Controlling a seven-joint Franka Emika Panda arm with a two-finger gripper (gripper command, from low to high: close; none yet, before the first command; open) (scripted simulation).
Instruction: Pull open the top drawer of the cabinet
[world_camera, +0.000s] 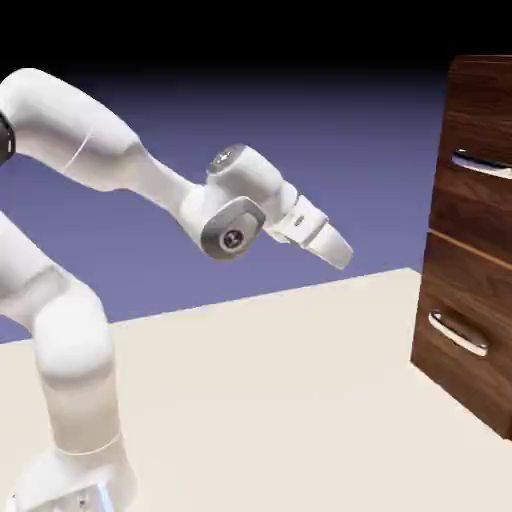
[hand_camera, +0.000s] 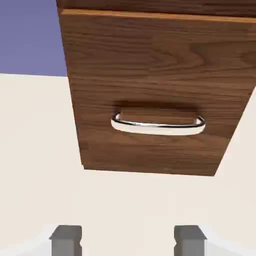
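In the exterior view, the top drawer (world_camera: 478, 200) was shut, high on the cabinet (world_camera: 445, 130), well apart from the tool (world_camera: 343, 262). The hand view showed the tool's fingertips (hand_camera: 128, 242) spread, nothing between them. Since they pointed low, toward the lower handle (hand_camera: 159, 129), advancing without rising risked hooking the wrong drawer (hand_camera: 150, 65).

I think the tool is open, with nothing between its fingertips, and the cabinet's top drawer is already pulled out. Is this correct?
Not entirely: the top drawer is closed, its front lying flush with the lower one, as the exterior view shows. The rest is right: the tool is open, with nothing between its fingertips.
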